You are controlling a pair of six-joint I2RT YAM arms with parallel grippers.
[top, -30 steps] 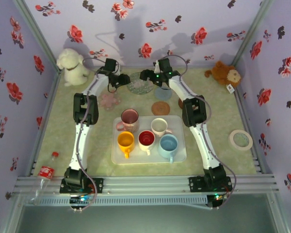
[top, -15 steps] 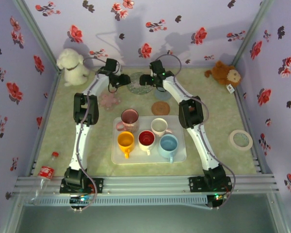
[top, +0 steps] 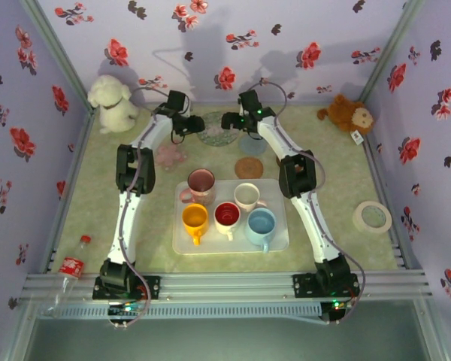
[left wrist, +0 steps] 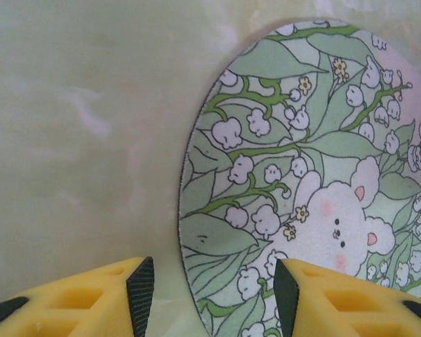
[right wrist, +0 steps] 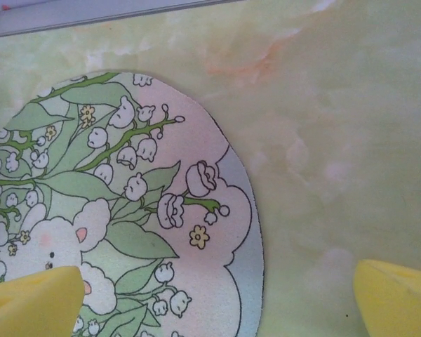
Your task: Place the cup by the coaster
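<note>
Several cups stand on a white tray (top: 279, 242) mid-table: maroon (top: 201, 183), white (top: 246, 195), yellow (top: 195, 218), red (top: 227, 214) and blue (top: 261, 222). No gripper touches them. A round coaster printed with green leaves and a bunny (top: 216, 131) (left wrist: 288, 189) (right wrist: 119, 203) lies flat at the back. My left gripper (top: 191, 125) (left wrist: 214, 295) hangs open over its left rim, one finger over the mat and one over the print. At the coaster's right rim my right gripper (top: 230, 120) (right wrist: 217, 302) is spread wide and holds nothing.
More coasters lie between the floral one and the tray: pink flower-shaped (top: 169, 156), blue (top: 252, 144) and brown (top: 249, 167). A white plush sheep (top: 113, 104) and a brown plush (top: 353, 114) sit in the back corners. A tape roll (top: 372, 216) lies right, a bottle (top: 69, 267) front left.
Both wrists have shifted a little around the floral coaster: the left edged right, the right swung left and then back slightly. The cups and tray have not moved.
</note>
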